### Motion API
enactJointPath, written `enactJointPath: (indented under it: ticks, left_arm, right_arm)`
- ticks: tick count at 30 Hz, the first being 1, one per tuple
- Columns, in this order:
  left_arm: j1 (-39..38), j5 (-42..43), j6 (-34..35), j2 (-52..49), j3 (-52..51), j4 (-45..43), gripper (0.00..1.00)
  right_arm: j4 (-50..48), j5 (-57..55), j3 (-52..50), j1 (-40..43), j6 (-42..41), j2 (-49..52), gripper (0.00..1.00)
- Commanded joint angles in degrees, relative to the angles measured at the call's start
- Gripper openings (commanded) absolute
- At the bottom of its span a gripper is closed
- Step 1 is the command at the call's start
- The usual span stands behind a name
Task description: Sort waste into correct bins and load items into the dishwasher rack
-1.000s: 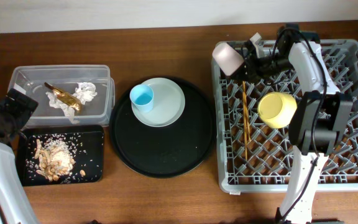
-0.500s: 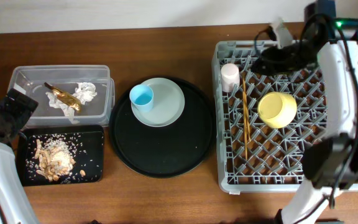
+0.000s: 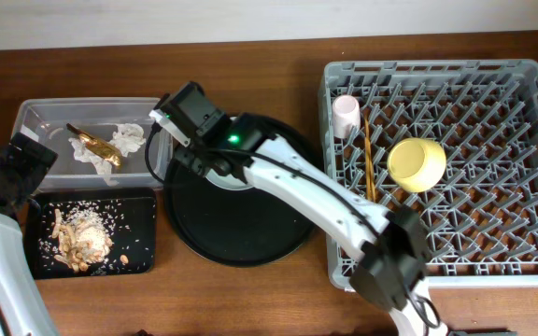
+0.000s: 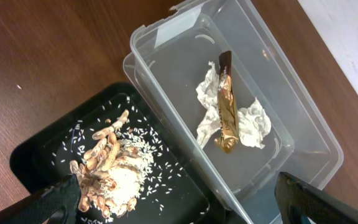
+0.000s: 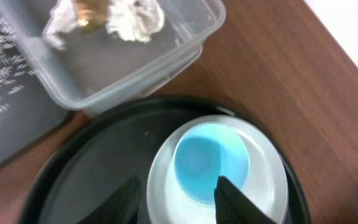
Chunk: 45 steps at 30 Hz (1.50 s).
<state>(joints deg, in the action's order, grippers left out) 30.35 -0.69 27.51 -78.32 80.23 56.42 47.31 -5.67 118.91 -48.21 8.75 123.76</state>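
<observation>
Over the round black tray, the right gripper hovers half-spread and empty above the blue cup on the plate: the pick for the rack, I judge. Next: lower, pinch its rim.

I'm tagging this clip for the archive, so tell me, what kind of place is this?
Probably a tabletop dish-clearing test station rather than a real kitchen: a grey dishwasher rack, a clear waste tub and a black tray of food scraps share a wooden table.
</observation>
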Motion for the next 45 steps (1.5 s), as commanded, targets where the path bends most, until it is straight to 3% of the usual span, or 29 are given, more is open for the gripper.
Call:
enactJointPath:
  ticks: [1,7,11,13,18,20,24,27,30,33,40,45]
  left_arm:
    - [0.2,-0.2,-0.1,0.1,0.8,0.1,0.99]
    - [0.2,-0.2,-0.1,0.1,0.8,0.1,0.99]
    - [0.2,-0.2,-0.1,0.1,0.8,0.1,0.99]
    - [0.2,-0.2,-0.1,0.1,0.8,0.1,0.99]
    - [0.2,-0.2,-0.1,0.1,0.8,0.1,0.99]
    - [0.2,-0.2,-0.1,0.1,0.8,0.1,0.99]
    - [0.2,-0.2,-0.1,0.1,0.8,0.1,0.99]
    - [0.2,-0.2,-0.1,0.1,0.8,0.1,0.99]
    - [0.2,-0.2,-0.1,0.1,0.8,0.1,0.99]
    - [0.2,-0.2,-0.1,0.1,0.8,0.1,0.99]
    - [0.2,-0.2,-0.1,0.1,0.8,0.1,0.99]
    - [0.2,-0.2,-0.1,0.1,0.8,0.1,0.99]
  right_arm:
    - [-2.2,-3.6,0.0,0.6,-0.7,5.2,0.39]
    - [-3.8,-3.6,0.0,1.4,-0.7,11.1,0.36]
    - [-1.8,-3.6,0.0,2.2,-0.7,11.2,0.08]
    - [-1.0,-3.7,0.0,2.2,-0.7,11.0,0.04]
    - [3.6,-2.2,0.0,2.5,-3.7,2.7,0.04]
    - [9.3,4.3,0.0,5.0,-3.7,-4.7,0.04]
    - [22.8,23.1,0.0,16.7,-3.7,-14.4,0.04]
    - [29.4,35.5,-0.3,27.1,-3.1,-14.3,0.04]
    - [29.9,49.1,-5.9,35.7,2.6,-14.0,0.04]
    - [27.1,66.9,-16.2,43.1,13.2,-14.0,0.04]
    - [9.8,68.6,-37.4,50.9,13.5,-14.0,0.05]
    - [11.6,60.0,-40.4,56.2,13.5,-14.0,0.11]
